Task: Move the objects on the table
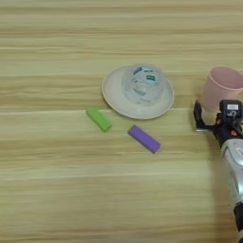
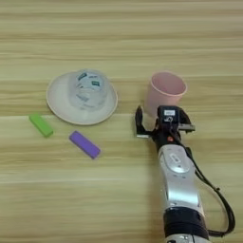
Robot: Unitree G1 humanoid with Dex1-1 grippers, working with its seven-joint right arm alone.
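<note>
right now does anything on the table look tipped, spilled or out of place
One oddity: a clear plastic cup sits on the cream plate, apparently upside down. The pink cup stands upright, nothing has spilled, and the green bar and purple bar lie flat, apart.

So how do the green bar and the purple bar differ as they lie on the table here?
The green bar is bright green and lies further left, close below the cream plate's left rim; the purple bar lies lower and further right, nearer the right gripper. The purple bar looks slightly longer than the green one. Both are small rectangular bars, lying flat on the wooden table, slanted the same way, untouched.
</note>
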